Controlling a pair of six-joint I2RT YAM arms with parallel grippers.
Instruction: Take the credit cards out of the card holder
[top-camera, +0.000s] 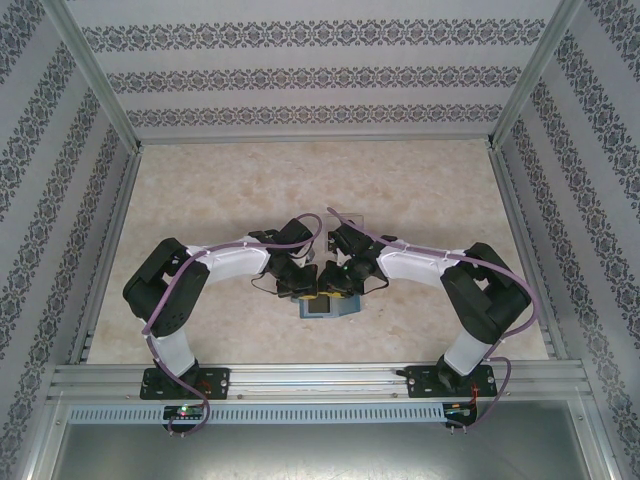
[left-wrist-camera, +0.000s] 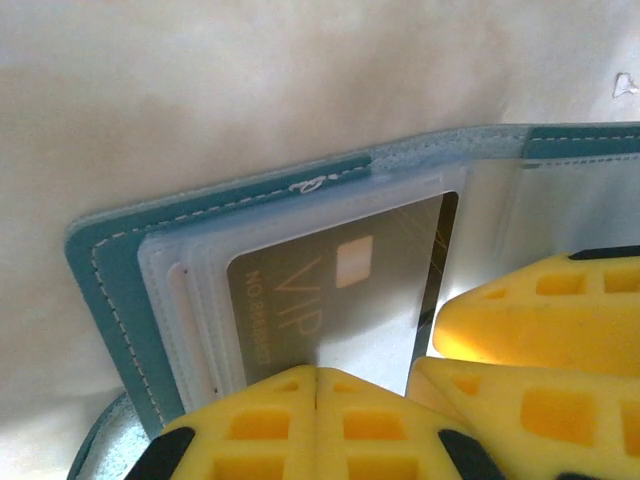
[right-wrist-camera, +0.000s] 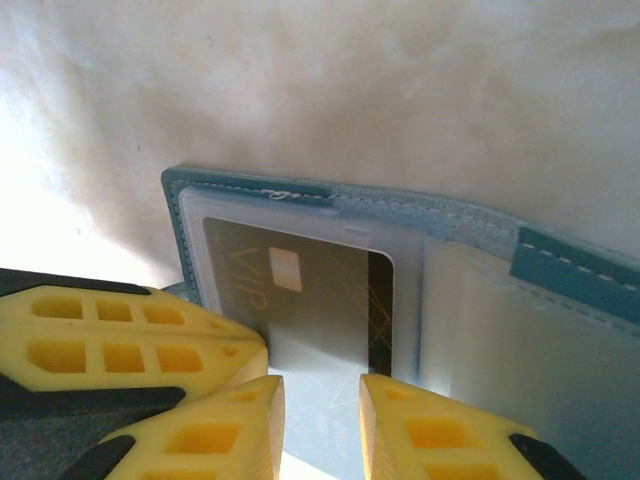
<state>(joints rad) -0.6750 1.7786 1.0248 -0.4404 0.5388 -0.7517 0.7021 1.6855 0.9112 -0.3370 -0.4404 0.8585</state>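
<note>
Your left pincer (left-wrist-camera: 315, 400) is clenched on the edge of the open card holder (top-camera: 328, 309), which lies toward 6 o'clock on the desk (top-camera: 400, 190), while your right pincer (right-wrist-camera: 322, 420) stands narrowly parted, the pocketed credit card (right-wrist-camera: 300, 295) at its 12 o'clock.

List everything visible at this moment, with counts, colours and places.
card holder: one, teal with clear inner sleeves, lying open at the table's centre, by both grippers.
credit card: one seen, dark gold with VIP lettering and a black stripe, inside a clear sleeve of the holder.
table: one, beige marbled.
walls: three, white with dark patterned bands, around the table.
left gripper: one, yellow fingers, shut, at the card's near edge.
right gripper: one, yellow fingers, apart, over the sleeve beside the left gripper.
</note>
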